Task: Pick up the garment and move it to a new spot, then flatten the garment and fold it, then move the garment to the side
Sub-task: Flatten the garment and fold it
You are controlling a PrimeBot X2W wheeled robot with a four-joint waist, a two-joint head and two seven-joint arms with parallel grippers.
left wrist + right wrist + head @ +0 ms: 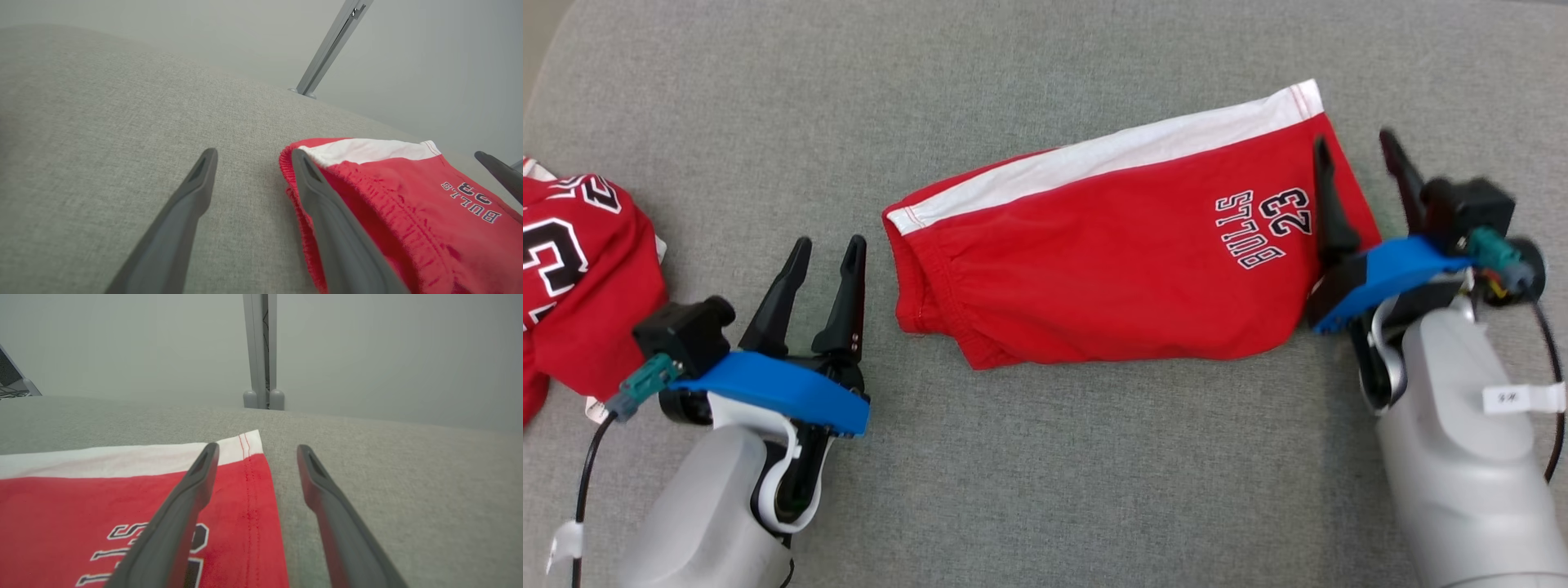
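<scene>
The garment [1111,245] is a pair of red shorts with a white side stripe and "BULLS 23" print, lying folded flat on the grey fabric surface. My left gripper [829,249] stands open just left of its waistband end [367,192], holding nothing [253,157]. At the hem end my right gripper [1352,151] is open too, one finger over the red cloth and the other over bare surface, astride the hem edge [255,490]. Nothing is pinched between its fingers [257,451].
A second red garment with number print [580,269] lies bunched at the left edge, beside my left wrist. Grey fabric surface [1045,457] extends all around. Metal posts stand beyond the far edge [261,351].
</scene>
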